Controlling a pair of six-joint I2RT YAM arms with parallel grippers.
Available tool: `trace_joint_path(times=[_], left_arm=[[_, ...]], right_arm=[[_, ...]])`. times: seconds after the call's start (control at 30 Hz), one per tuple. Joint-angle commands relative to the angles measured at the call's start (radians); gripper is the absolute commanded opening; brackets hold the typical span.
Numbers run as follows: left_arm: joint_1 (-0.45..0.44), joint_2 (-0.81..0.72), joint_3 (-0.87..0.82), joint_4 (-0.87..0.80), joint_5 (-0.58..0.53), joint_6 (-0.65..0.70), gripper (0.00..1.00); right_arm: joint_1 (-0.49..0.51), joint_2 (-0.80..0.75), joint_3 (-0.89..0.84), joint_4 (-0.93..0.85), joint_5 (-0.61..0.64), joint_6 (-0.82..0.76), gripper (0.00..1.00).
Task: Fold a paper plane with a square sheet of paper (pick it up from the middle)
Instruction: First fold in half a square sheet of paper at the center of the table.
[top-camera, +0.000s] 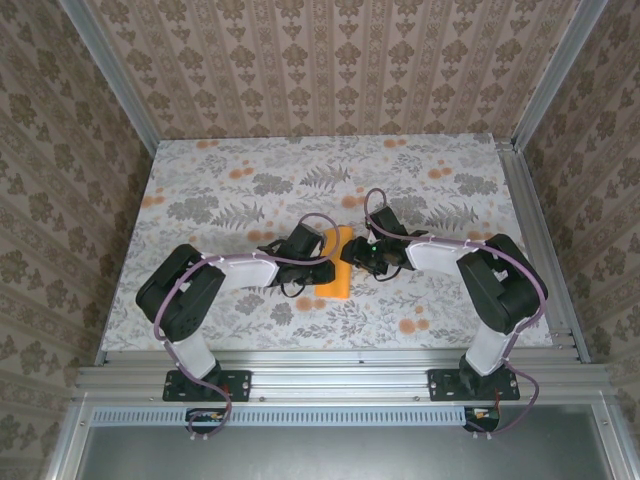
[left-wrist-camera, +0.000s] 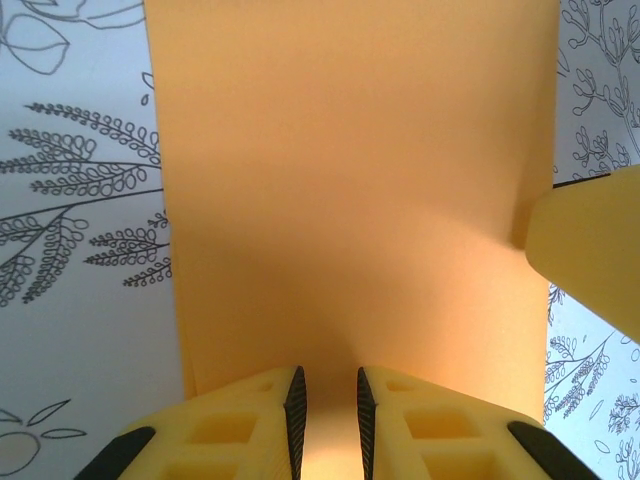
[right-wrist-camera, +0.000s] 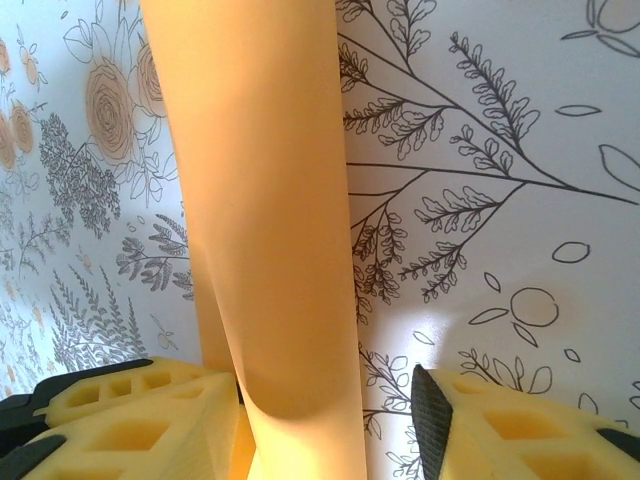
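- The square sheet of paper (top-camera: 338, 264) lies near the middle of the table (top-camera: 220, 200), between the two grippers. It is already folded into a long, narrow orange strip that runs from near to far.
- In the left wrist view the square sheet of paper (left-wrist-camera: 350, 200) spreads smoothly away from the fingers, with a straight edge on each side.
- In the right wrist view the square sheet of paper (right-wrist-camera: 270, 200) rises off the surface as a tall, curved flap.
- The left gripper (top-camera: 318, 246) reaches the paper from its left side. Up close, the left gripper (left-wrist-camera: 328, 402) has its dark pads (left-wrist-camera: 296, 405) a clear gap apart with orange paper showing between them, so it is partly open over the sheet.
- The right gripper (top-camera: 358, 258) sits just beside the strip's right side. Up close, the right gripper (right-wrist-camera: 325, 392) is released, its jaws wide apart. The flap stands between them against the left finger (right-wrist-camera: 150, 405), and the right pad (right-wrist-camera: 430, 420) is clear of the paper.
- One yellow finger of the right gripper (left-wrist-camera: 590, 250) shows at the sheet's right edge in the left wrist view.
- The table (right-wrist-camera: 500, 250) has a pale cover printed with grey leaves and small orange flowers.
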Motion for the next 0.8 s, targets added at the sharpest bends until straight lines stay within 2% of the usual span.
trace_joint_path(times=[0.0, 0.1, 0.47, 0.77], left_arm=[[0.008, 0.024, -0.004, -0.017, 0.012, 0.027, 0.24], [0.008, 0.011, -0.003, -0.020, 0.014, 0.028, 0.24], [0.009, -0.027, 0.013, -0.036, 0.041, 0.037, 0.26], [0.013, -0.061, 0.042, -0.049, 0.057, 0.051, 0.29]], right_arm=[[0.010, 0.022, 0.020, -0.011, -0.017, -0.014, 0.50], [0.012, 0.041, 0.026, -0.011, -0.012, -0.010, 0.44], [0.024, 0.089, 0.055, -0.008, -0.011, -0.021, 0.40], [0.043, 0.109, 0.090, -0.092, 0.047, -0.064, 0.36]])
